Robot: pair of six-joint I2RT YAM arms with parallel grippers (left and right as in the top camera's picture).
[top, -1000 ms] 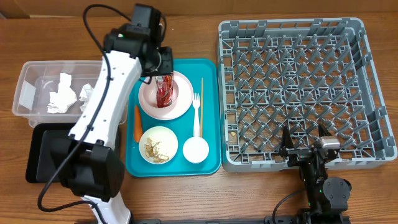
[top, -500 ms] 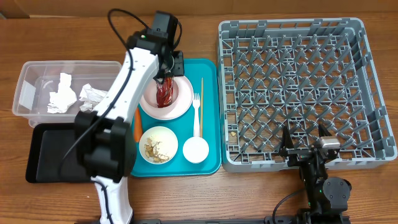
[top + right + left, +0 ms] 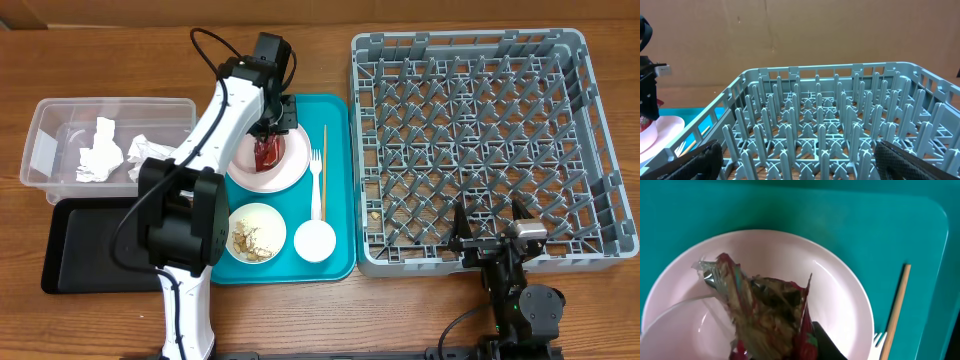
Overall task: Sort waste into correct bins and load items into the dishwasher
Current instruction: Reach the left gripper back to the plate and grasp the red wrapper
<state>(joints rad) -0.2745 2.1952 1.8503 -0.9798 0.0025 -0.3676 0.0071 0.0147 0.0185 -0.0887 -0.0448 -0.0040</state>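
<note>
On the round pink plate (image 3: 292, 168), at the back of the teal tray, lies a small red snack wrapper (image 3: 266, 153). My left gripper (image 3: 268, 138) has come down on it. In the left wrist view the crumpled wrapper (image 3: 765, 310) sits between the jaws, with one black finger (image 3: 827, 342) pressed against its side above the plate (image 3: 840, 295). My right gripper (image 3: 490, 235) stands open at the front edge of the grey dish rack (image 3: 480, 140), with only rack pegs (image 3: 830, 125) between its fingers. My left arm hides the carrot.
The clear tub (image 3: 60, 115) holds crumpled napkins (image 3: 100, 150), and the black tray (image 3: 80, 245) lies in front of it. The teal tray (image 3: 335, 110) carries a bowl of scraps (image 3: 255, 232), a white cup (image 3: 314, 240), a fork (image 3: 317, 180) and a wooden stick (image 3: 324, 150).
My left arm swung right and lowered onto the pink plate. Its jaws closed on the wrapper, which now looks bunched up. The right arm has not moved.
</note>
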